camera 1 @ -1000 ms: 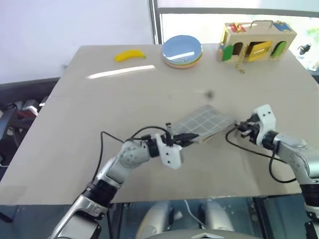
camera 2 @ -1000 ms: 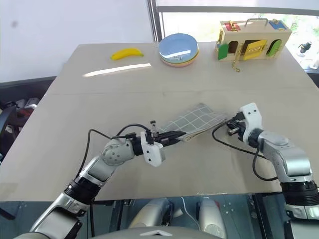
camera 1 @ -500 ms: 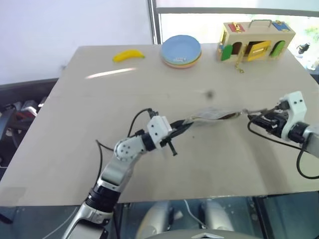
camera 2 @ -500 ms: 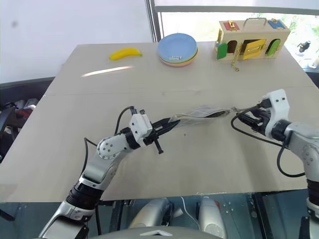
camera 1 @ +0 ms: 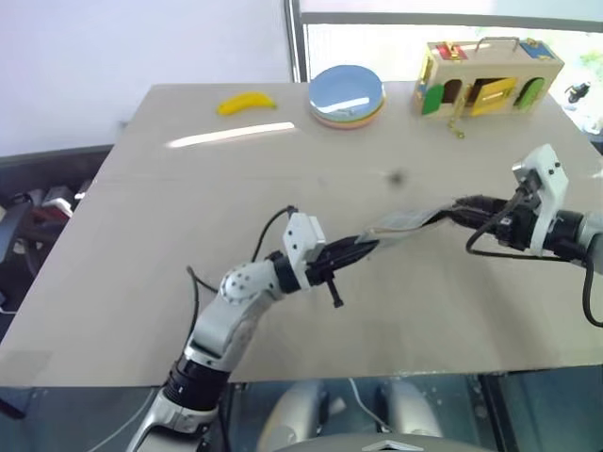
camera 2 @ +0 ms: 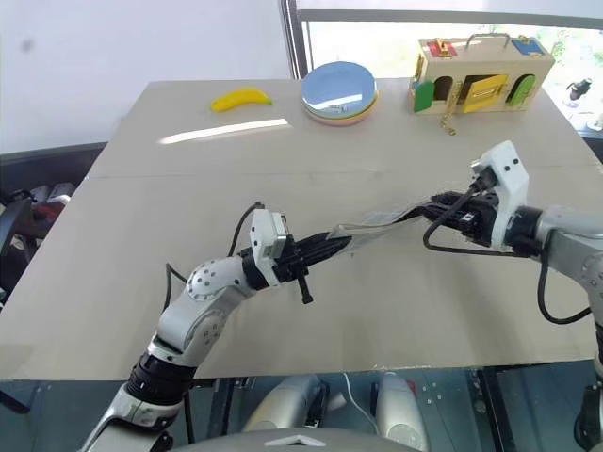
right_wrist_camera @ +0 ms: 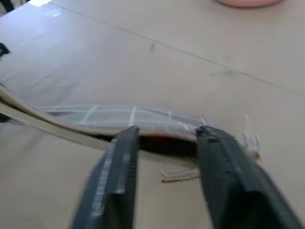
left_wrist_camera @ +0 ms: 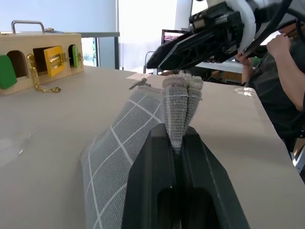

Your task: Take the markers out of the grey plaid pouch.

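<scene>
**Fabric pouch lifted between both claws; markers not yet out**

Grey-green plaid fabric pouch (camera 1: 400, 226), soft and flat with white grid lines, hangs above the beige table (camera 1: 188, 235), stretched between the two arms. Nearest the camera, the left gripper (left_wrist_camera: 177, 138) has its two black fingers pinched tight on one bunched end of the pouch. At the pouch's far end, the right gripper (right_wrist_camera: 164, 143) stands partly open, its fingers astride the mouth edge; whether they actually pinch fabric I cannot tell.

Risk, as judged: if the right claw has no true hold, the mouth end will sag and any markers inside could slide out uncontrolled or stay trapped in the folds. The left pinch is on gathered cloth alone and may slip under a pull.

Right wrist view reveals a dark slit with a reddish trace inside the pouch mouth, and a loose pale cord (right_wrist_camera: 178, 175) beneath it; the head views do not resolve these. Left wrist view shows a person's arm (left_wrist_camera: 281, 71) beyond the pouch. Farther off stand stacked plates (camera 1: 346, 94), a yellow banana (camera 1: 245, 104) and a wooden latch box (camera 1: 490, 80).
</scene>
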`<state>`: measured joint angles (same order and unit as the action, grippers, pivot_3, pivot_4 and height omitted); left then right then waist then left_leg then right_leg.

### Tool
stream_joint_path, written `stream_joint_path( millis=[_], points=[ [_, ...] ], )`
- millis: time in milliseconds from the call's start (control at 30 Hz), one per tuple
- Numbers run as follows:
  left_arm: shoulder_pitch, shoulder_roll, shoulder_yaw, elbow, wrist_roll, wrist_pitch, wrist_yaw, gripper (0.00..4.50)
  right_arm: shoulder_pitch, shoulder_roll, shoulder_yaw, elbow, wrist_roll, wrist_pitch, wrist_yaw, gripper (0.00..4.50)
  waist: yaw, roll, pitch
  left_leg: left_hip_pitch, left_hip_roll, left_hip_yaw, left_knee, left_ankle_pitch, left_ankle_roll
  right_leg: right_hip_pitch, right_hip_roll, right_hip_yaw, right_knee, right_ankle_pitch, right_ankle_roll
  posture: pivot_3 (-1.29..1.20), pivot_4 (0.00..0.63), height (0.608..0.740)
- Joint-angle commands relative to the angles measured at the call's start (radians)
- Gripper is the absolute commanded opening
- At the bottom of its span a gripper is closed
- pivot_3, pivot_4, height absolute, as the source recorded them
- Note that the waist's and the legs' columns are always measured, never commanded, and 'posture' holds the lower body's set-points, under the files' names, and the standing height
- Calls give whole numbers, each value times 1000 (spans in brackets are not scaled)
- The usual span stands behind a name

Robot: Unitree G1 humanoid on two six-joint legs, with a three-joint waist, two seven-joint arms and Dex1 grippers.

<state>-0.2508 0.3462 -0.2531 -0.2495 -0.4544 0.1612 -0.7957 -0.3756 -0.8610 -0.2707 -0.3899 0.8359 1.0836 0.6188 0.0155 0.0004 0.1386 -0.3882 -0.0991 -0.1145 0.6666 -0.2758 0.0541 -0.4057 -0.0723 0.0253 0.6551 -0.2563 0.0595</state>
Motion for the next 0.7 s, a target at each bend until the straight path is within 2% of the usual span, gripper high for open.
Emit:
stream_joint_path(
  millis=[33, 233, 400, 533, 633, 700],
  points=[
    [-6, -10, 14, -26, 3, -11, -11, 0, 8, 7, 19, -1, -18, -34, 14, 50, -1, 0, 0, 0, 0, 0, 0, 0, 0, 0, 0, 0, 0, 0, 0, 0, 150, 740],
    [1, -16, 19, -26, 6, -12, -21, 0, -18, 41, 76, 58, -67, -74, 21, 50, -1, 0, 0, 0, 0, 0, 0, 0, 0, -1, 0, 0, 0, 0, 0, 0, 150, 740],
    [-1, -18, 21, -23, 7, -14, -35, 0, -33, 15, 195, 99, -177, -145, 78, 50, -1, 0, 0, -1, 0, 0, 0, 0, 0, -2, 0, 0, 1, 0, 0, 0, 150, 740],
    [-5, -23, 19, -23, 11, -12, -48, 0, -112, -13, 303, 130, -240, -154, 148, 50, -4, 0, 0, -5, 0, 1, 1, 0, 0, -5, 0, 1, 2, 0, 0, 0, 150, 740],
    [-10, -26, 19, -23, 13, -12, -55, 0, -139, -49, 367, 135, -304, -185, 193, 1315, 0, 0, 0, -5, 0, 0, 1, 0, 0, -6, 0, 0, 1, 0, 0, 0, 150, 740],
    [-12, -24, 20, -23, 14, -11, -61, 0, -159, -62, 386, 123, -321, -185, 215, 2404, 0, 0, 0, -7, 0, 0, 1, 0, 0, -6, 0, -1, 1, 0, 0, 0, 150, 740]
  ],
)
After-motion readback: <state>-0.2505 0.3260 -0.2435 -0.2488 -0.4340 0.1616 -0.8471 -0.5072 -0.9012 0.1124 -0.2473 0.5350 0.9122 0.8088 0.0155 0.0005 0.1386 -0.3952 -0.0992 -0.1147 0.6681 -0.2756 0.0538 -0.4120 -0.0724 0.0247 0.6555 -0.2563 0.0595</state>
